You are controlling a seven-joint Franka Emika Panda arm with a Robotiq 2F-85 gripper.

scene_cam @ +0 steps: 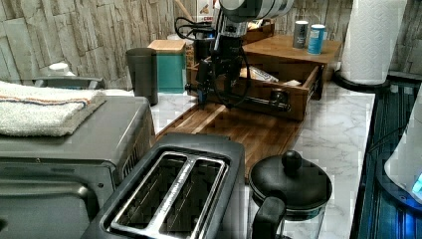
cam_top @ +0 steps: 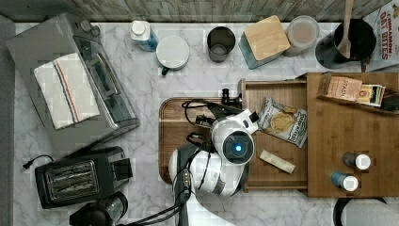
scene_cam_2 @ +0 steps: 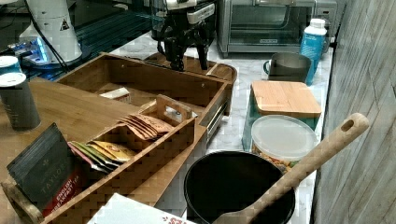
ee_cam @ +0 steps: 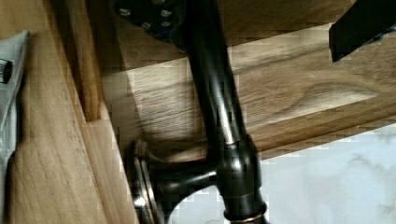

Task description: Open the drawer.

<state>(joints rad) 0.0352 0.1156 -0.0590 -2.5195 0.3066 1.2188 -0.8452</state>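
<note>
Top view: the drawer (cam_top: 277,136) stands pulled out from under the wooden stand (cam_top: 350,136), over the cutting board (cam_top: 176,136) on the marble table (cam_top: 155,84); a cookie bag (cam_top: 283,121) lies inside, and a box at the top right reads "OAT BITES" (cam_top: 387,23). Left view: the pincer (scene_cam: 214,92) hangs at the drawer's black handle (scene_cam: 259,102), near the left view's left end of the bar. Right view: a tea packet reads "TAYLORS… ENGLISH BREAKFAST TEA" (scene_cam_2: 46,179). Wrist view: the handle bar and one round mount sit close up, a dark fingertip (ee_cam: 364,25) standing off the bar; released, gripping nothing.
</note>
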